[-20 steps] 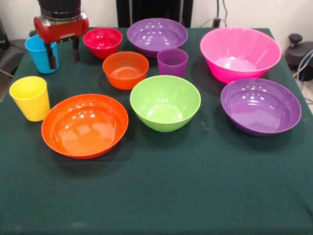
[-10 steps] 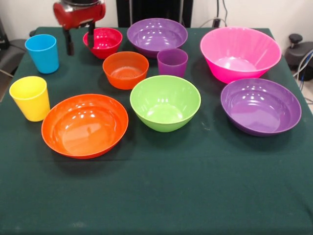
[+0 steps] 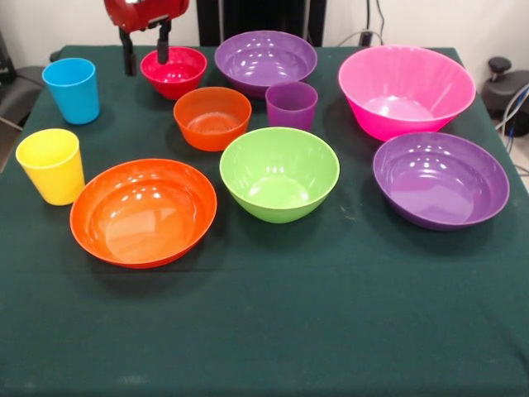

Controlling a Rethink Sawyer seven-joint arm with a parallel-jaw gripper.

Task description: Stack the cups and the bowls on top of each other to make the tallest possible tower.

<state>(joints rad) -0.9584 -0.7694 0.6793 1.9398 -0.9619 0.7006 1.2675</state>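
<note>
The gripper (image 3: 146,56) is cut off by the top edge; only its red housing and two dark fingers show, with nothing between them. One finger overlaps the rim of the small red bowl (image 3: 175,69), and contact cannot be confirmed. The purple cup (image 3: 291,106) hides part of the near wall of the far purple bowl (image 3: 265,59). The table (image 3: 273,331) runs past the bottom edge. Dark equipment (image 3: 506,87) at right is cropped, possibly a chair.

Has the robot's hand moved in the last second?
Yes. The hand has slid rightward in the front view and risen, away from the blue cup to the left rim of the small red bowl, open and empty.
</note>
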